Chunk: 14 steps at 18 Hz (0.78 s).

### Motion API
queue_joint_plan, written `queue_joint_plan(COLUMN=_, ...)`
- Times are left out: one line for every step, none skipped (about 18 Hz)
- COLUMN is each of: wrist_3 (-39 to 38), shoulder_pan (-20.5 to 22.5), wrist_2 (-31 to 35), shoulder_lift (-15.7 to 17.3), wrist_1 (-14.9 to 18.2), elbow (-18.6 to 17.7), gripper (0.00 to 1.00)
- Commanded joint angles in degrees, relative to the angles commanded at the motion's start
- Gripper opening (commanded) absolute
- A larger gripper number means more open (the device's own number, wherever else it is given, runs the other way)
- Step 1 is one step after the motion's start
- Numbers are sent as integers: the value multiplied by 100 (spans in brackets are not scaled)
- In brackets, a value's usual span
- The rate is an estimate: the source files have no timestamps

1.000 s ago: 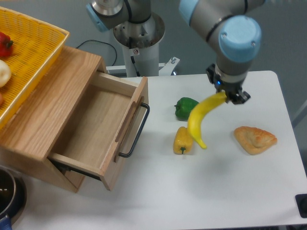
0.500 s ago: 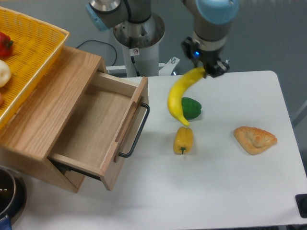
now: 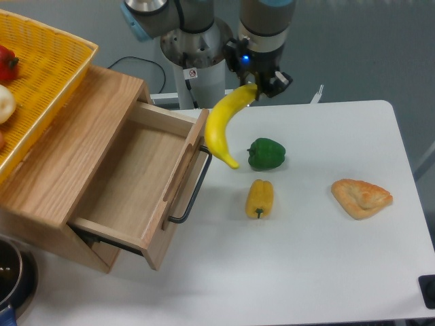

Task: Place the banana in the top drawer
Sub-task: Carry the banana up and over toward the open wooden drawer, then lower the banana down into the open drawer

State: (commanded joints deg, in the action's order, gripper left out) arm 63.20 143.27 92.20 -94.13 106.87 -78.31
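The long yellow banana (image 3: 221, 125) hangs in the air from my gripper (image 3: 257, 86), which is shut on its upper end. The banana's lower tip is just right of the top drawer's front panel, above the table. The top drawer (image 3: 136, 180) is a light oak box, pulled open and empty inside, with a thin black wire handle (image 3: 192, 187) on its front. My gripper is up and to the right of the drawer's far right corner.
A green pepper (image 3: 266, 153), a short yellow pepper (image 3: 259, 198) and a pastry (image 3: 361, 197) lie on the white table (image 3: 306, 272). A yellow woven basket (image 3: 41, 75) with produce sits on the wooden cabinet at the left. The robot base (image 3: 194, 47) stands behind.
My gripper has carried the banana leftward and toward the back, from above the yellow pepper to beside the open drawer's far right corner. Nothing else moved.
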Motion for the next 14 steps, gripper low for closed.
queue_joint_plan(wrist_3=-71, shoulder_pan=-106, wrist_2=0, shoulder_lift=9, wrist_1=35, elbow=0, gripper=34)
queue_joint_plan(wrist_3=-158, shoulder_pan=-194, wrist_2=0, shoulder_lift=9, wrist_1=70, elbow=0, gripper=34)
queue_joint_plan(wrist_3=-238, shoulder_pan=-282, wrist_2=0, shoulder_lift=17, wrist_1=114, elbow=0, gripper=34)
queue_joint_plan(wrist_3=-334, shoulder_pan=-396, wrist_2=0, shoulder_lift=18, wrist_1=141, elbow=0, gripper=34)
queue_joint_plan(wrist_3=-466, shoulder_pan=-527, wrist_2=0, shoulder_lift=18, wrist_1=176, elbow=9, gripper=34)
queue_joint_plan(wrist_3=-597, shoulder_pan=-633, wrist_2=0, shoulder_lift=18, wrist_1=176, elbow=9, gripper=34)
queue_joint_plan(wrist_3=-729, shoulder_pan=-738, wrist_2=0, shoulder_lift=18, wrist_1=176, elbow=26, gripper=34)
queue_joint_plan(wrist_3=-818, shoulder_pan=-827, wrist_2=0, shoulder_lift=18, wrist_1=176, elbow=44, gripper=34)
queue_joint_plan(wrist_3=-888, shoulder_pan=-897, wrist_2=0, shoulder_lift=9, wrist_1=176, elbow=61, gripper=34)
queue_joint_plan(wrist_3=-950, shoulder_pan=-950, wrist_2=0, shoulder_lift=-9, wrist_1=176, elbow=79, gripper=34)
queue_joint_plan(wrist_3=-1011, shoulder_pan=-1011, wrist_2=0, shoulder_lift=-26, wrist_1=168, elbow=79, gripper=34)
queue_joint_plan(wrist_3=-1064, shoulder_pan=-1055, wrist_2=-9, shoulder_lift=-52, wrist_1=150, elbow=79, gripper=34)
queue_joint_plan(wrist_3=-1099, shoulder_pan=-1073, wrist_2=-9, shoulder_lift=-70, wrist_1=141, elbow=79, gripper=34)
queue_joint_plan(wrist_3=-1117, shoulder_pan=-1108, wrist_2=-17, shoulder_lift=-114, wrist_1=141, elbow=97, gripper=34)
